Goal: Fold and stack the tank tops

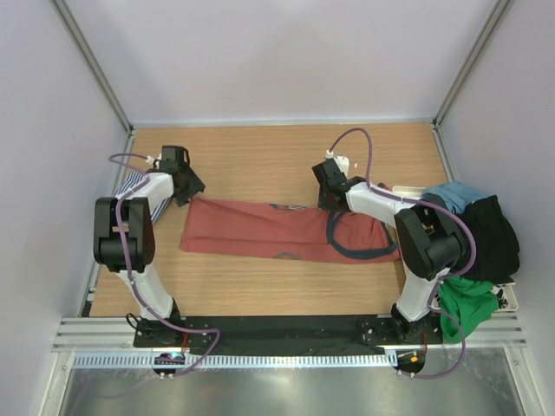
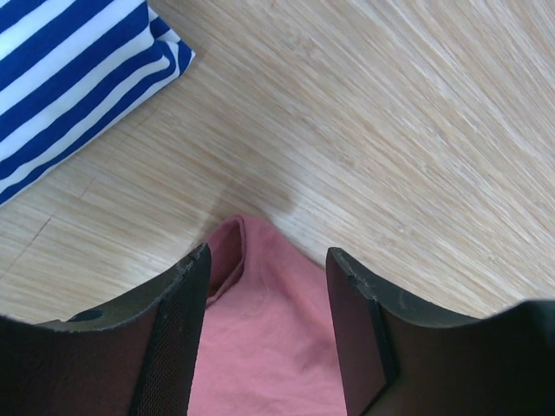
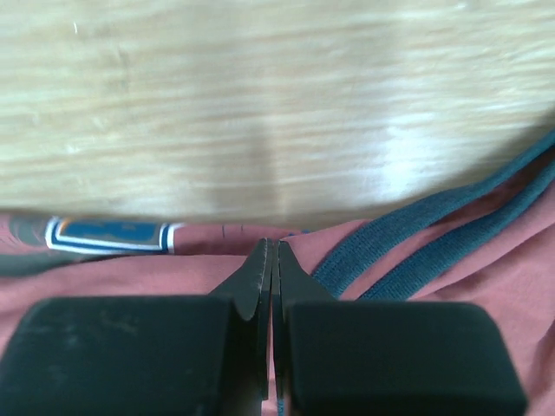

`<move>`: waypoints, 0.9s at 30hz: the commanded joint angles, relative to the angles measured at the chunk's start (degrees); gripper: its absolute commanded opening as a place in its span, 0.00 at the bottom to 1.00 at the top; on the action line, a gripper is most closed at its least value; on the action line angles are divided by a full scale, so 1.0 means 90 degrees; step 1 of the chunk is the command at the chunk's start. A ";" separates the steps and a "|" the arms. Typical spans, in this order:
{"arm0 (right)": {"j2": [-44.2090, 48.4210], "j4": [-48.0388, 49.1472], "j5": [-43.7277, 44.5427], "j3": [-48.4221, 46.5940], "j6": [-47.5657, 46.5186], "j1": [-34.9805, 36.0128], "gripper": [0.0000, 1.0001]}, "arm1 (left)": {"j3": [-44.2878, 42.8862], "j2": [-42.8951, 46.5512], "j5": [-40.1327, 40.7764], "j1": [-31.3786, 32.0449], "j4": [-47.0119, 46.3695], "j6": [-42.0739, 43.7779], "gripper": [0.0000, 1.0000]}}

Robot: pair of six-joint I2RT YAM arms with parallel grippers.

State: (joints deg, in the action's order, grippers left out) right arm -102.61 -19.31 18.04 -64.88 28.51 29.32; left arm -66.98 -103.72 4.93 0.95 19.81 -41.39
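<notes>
I am working in a robot lab cell, not a home.
Pale partition walls [image 1: 277,52] are boxing in my wooden table [image 1: 260,147] from nine to three o'clock, aluminium rails [image 1: 286,332] are carrying my arm bases [image 1: 160,316] at six o'clock, and a heap of clothes [image 1: 481,234] is lying at three o'clock.

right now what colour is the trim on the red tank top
Dark grey-blue trim on the rust-red tank top; the right wrist view shows it best.
</notes>
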 commanded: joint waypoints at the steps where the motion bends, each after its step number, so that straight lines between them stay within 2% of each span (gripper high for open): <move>1: 0.0004 0.0134 0.0378 -0.0320 0.0289 -0.0152 0.01 | -0.0341 -0.0106 0.0146 -0.0037 0.0015 0.0126 0.57; 3: -0.0005 0.0182 0.0427 -0.0310 0.0406 -0.0220 0.01 | -0.0389 -0.0242 0.0146 -0.0037 0.0015 0.0145 0.55; 9: -0.0161 0.0183 0.0641 -0.0408 0.0650 -0.0358 0.01 | -0.0653 -0.0643 0.0087 -0.0037 -0.0004 0.0116 0.35; 12: -0.0279 0.0163 0.0807 -0.0467 0.0709 -0.0406 0.01 | -0.0819 -0.0838 0.0184 -0.0037 -0.0004 0.0126 0.23; 16: -0.0415 0.0212 0.0915 -0.0535 0.0787 -0.0504 0.01 | -0.0975 -0.0917 0.0234 -0.0076 -0.0004 0.0087 0.00; 20: -0.0610 0.0212 0.0906 -0.0701 0.0758 -0.0572 0.02 | -0.1054 -0.0936 0.0127 -0.0310 -0.0004 0.0028 0.00; 21: -0.0698 0.0202 0.0876 -0.0740 0.0729 -0.0572 0.03 | -0.1073 -0.0936 0.0097 -0.0340 -0.0004 0.0009 0.00; 22: -0.0737 0.0193 0.0837 -0.0817 0.0690 -0.0582 0.11 | -0.1083 -0.0927 0.0068 -0.0408 -0.0004 -0.0001 0.00; 24: -0.0767 0.0212 0.0701 -0.0857 0.0670 -0.0582 0.19 | -0.1083 -0.0917 0.0009 -0.0525 0.0025 -0.0030 0.00; 25: -0.0728 0.0231 0.0642 -0.0838 0.0651 -0.0572 0.29 | -0.1073 -0.0897 -0.0020 -0.0574 0.0015 -0.0059 0.00; 27: -0.0621 0.0368 0.0487 -0.0702 0.0582 -0.0572 0.35 | -0.1015 -0.0829 -0.0069 -0.0720 -0.0023 -0.0118 0.00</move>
State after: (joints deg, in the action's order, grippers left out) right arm -109.58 -18.13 22.63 -70.39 34.24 24.45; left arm -74.81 -112.03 4.56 -3.38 20.21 -41.78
